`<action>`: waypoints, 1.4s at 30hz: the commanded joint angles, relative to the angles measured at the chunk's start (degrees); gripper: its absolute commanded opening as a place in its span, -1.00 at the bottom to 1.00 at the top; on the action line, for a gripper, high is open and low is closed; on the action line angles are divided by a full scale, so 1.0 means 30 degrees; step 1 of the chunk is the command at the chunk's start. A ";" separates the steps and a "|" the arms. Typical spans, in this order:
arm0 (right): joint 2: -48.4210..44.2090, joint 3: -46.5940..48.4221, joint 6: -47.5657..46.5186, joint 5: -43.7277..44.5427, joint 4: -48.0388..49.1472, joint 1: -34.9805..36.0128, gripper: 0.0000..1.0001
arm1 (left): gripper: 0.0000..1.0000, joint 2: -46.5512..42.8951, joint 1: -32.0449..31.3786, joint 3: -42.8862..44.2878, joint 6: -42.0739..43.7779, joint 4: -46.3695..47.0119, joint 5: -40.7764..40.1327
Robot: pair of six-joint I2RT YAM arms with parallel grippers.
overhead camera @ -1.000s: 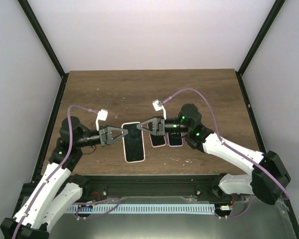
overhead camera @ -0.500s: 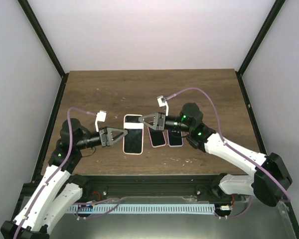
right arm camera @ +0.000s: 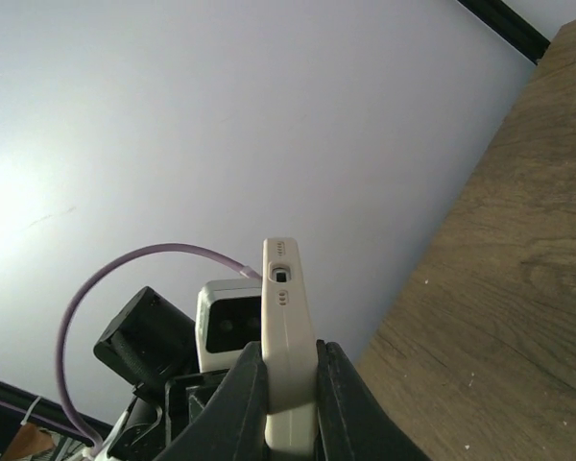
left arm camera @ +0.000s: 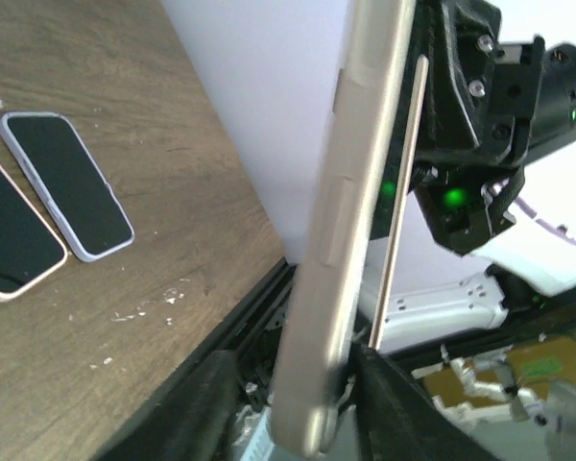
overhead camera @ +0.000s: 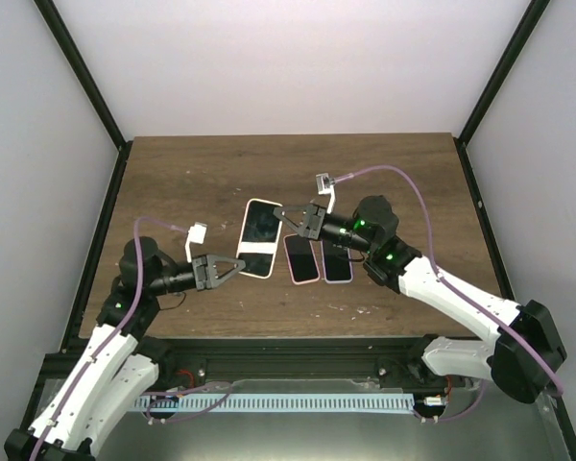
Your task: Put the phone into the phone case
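A phone with a black screen sits in a cream phone case (overhead camera: 258, 238) that is held tilted above the wooden table (overhead camera: 192, 173). My right gripper (overhead camera: 290, 219) is shut on the case's far right edge; in the right wrist view the case's edge (right arm camera: 286, 288) is clamped between the fingers (right arm camera: 288, 353). My left gripper (overhead camera: 238, 263) is at the case's near end. In the left wrist view the case (left arm camera: 350, 221) stands between the spread fingers (left arm camera: 293, 370), with a gap on the left. A thin gold phone edge (left arm camera: 398, 192) shows behind the case.
Two other phones lie flat on the table beside the right arm: one in a pink case (overhead camera: 302, 259) and one in a lavender case (overhead camera: 338, 265). Both show in the left wrist view, pink (left arm camera: 10, 240) and lavender (left arm camera: 67, 182). The table's near edge and a rail run below.
The cased phone has moved toward the far side, tilted, carried by my right gripper. My left gripper has lowered a little.
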 commanded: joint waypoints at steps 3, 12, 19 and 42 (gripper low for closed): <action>-0.0260 0.0907 0.0354 0.0668 0.1071 -0.0115 -0.99 | -0.91 0.0474 0.0049 0.0297 0.0725 -0.0859 -0.0560; -0.0268 0.0877 -0.0083 0.0860 0.0644 -0.0115 -0.99 | -0.87 0.1078 0.0050 0.1155 0.2476 -0.3136 -0.1955; -0.0014 0.0702 -0.0701 0.0580 0.0117 -0.0201 -0.99 | 0.03 0.0552 0.0035 0.2206 0.3328 -0.4970 -0.3611; 1.0038 0.2063 -0.5154 -0.3130 -0.1477 -0.0290 -0.99 | 1.00 -0.1833 0.0050 0.3927 0.6342 -0.8993 -0.9174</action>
